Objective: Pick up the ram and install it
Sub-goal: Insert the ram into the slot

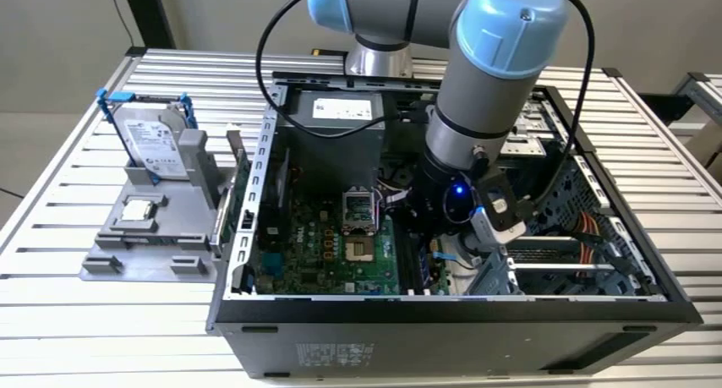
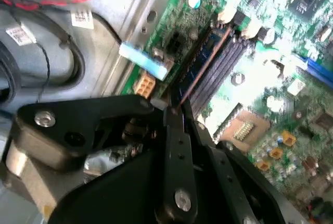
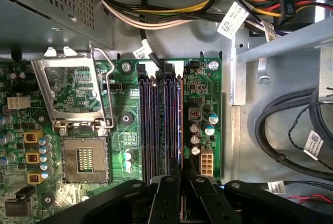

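Gripper (image 2: 179, 110) is down inside the computer case (image 1: 451, 308), fingers pinched on the ram (image 2: 205, 67), held edge-on. The stick's long axis runs parallel with the motherboard's memory slots (image 3: 161, 125), and it sits right over them, at the slot nearest the capacitors (image 3: 202, 127).

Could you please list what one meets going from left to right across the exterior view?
Silver hard drive in a blue frame → grey plastic parts holder → green motherboard inside the open black computer case → blue-jointed grey robot arm → red and orange cables.
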`<state>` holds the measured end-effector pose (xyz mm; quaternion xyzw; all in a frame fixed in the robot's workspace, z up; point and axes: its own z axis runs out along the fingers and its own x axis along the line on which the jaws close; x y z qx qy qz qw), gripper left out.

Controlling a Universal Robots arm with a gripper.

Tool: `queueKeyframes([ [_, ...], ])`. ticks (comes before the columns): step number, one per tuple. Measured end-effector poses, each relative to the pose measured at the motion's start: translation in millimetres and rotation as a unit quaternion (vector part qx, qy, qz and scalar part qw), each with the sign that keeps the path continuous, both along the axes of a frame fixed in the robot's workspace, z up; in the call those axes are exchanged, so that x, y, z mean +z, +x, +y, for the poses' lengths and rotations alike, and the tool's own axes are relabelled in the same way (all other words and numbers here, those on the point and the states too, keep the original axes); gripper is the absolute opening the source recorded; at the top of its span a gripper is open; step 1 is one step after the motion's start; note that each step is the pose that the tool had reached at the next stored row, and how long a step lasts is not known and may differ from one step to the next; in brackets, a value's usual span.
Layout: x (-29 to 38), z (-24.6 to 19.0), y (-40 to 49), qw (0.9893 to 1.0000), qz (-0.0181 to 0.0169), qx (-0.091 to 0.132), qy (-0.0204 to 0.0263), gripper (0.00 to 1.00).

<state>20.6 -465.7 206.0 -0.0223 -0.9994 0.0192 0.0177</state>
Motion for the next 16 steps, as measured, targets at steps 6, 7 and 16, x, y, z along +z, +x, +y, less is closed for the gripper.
queueKeyframes([
  [6,-0.3,0.2,0.0,1.0,0.0,0.0,0.0007,1.0],
  [7,-0.3,0.1,0.0,1.0,0.0,0.0,0.0004,1.0],
  [16,4.1,0.0,-0.1,1.0,0.0004,0.0,0.0002,1.0],
])
